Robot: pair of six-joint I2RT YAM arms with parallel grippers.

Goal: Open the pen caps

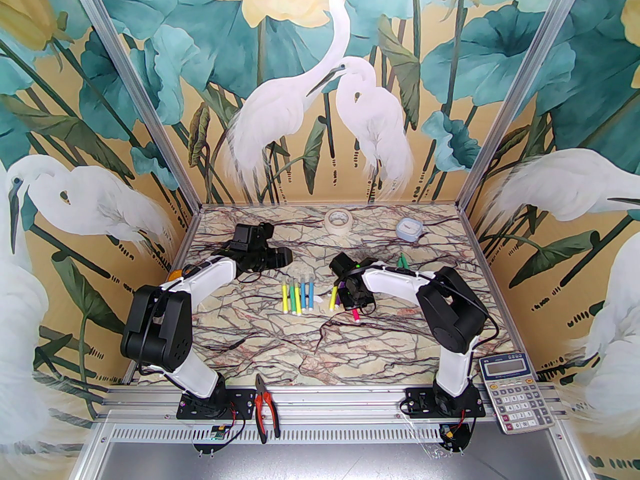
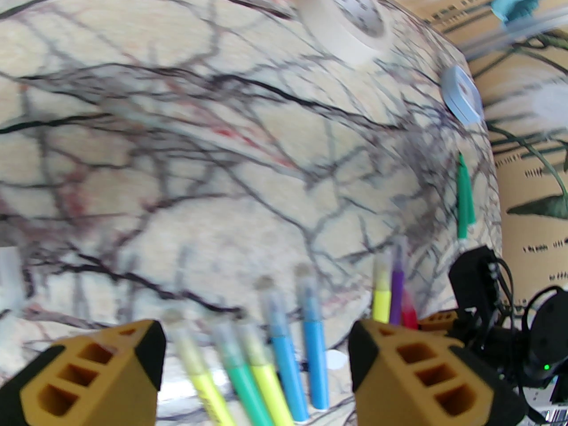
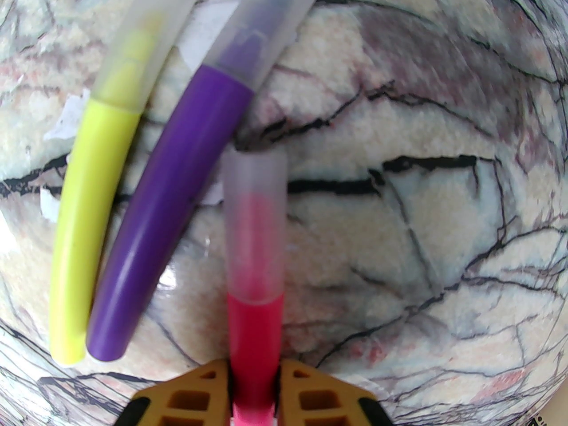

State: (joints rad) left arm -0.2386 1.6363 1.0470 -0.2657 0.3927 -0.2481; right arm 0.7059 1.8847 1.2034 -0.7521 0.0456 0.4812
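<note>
The right gripper pinches the pink marker by its body. Its pale cap is on and points away from the fingers. A purple marker and a yellow marker lie just beside it on the table, with their caps on too. The left gripper is spread wide and holds nothing, near a row of five markers.
</note>
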